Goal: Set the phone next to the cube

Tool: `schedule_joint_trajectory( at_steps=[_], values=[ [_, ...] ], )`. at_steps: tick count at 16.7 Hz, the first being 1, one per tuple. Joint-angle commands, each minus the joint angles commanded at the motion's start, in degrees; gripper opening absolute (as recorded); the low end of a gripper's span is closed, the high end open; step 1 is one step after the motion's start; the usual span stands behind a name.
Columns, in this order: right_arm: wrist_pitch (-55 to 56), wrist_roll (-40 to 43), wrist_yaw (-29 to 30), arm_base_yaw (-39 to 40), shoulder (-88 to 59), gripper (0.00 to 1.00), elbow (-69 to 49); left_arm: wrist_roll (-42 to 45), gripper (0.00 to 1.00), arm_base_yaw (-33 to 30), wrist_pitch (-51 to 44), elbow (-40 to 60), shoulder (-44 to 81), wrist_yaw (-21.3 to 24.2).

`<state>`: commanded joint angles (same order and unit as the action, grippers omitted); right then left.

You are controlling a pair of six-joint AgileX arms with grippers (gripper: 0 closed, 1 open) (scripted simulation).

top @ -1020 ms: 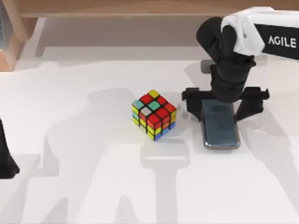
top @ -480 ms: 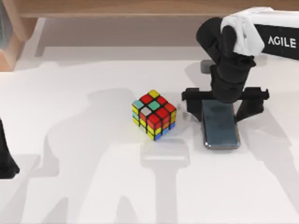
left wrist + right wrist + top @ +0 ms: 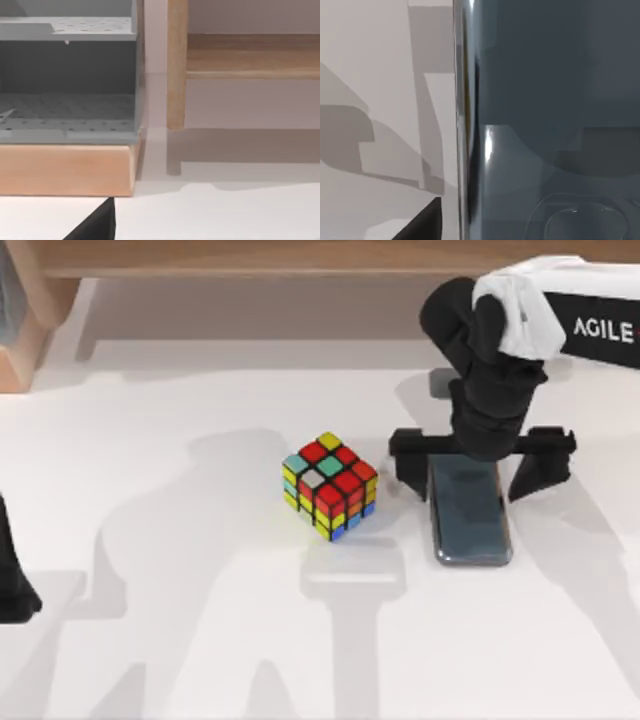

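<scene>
While the phone [image 3: 471,512] lies flat on the white table [image 3: 180,640], right of centre in the top view, its long axis runs front to back and its glossy dark grey-blue face points up. It sits to the right of the cube [image 3: 329,486], apart from it w/ a strip of bare table between them, so the two are near but not touching.

The cube rests roughly mid-table, turned so one corner faces the front edge; red, teal and yellow stickers show on top.

The right hand [image 3: 483,472] hangs directly over the far end of the phone, fingers spread wide, one on either side of the slab and clear of its long edges. It is released, grasping nothing. The straddling pose suits a grip across the phone's narrow width, prob. the easiest way to pinch a thin flat slab. Whether the fingertips reach the table can't be told from above. The right wrist view is very close to the phone's glass and its shiny side edge, w/ table beside it.

The left hand [image 3: 12,585] is parked at the table's left edge; can't tell its state. Its wrist view faces a wooden shelf unit [image 3: 67,170] at the back.
</scene>
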<state>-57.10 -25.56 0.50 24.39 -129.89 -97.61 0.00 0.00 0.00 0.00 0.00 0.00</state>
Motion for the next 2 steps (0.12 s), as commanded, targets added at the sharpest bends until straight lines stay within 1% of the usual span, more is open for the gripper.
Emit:
schedule_joint_trajectory(
  at_steps=[2],
  values=[
    [0.00, 0.00, 0.00, 0.00, 0.00, 1.00, 0.00, 0.00, 1.00, 0.00, 0.00, 0.00, 0.00, 0.00]
  ],
)
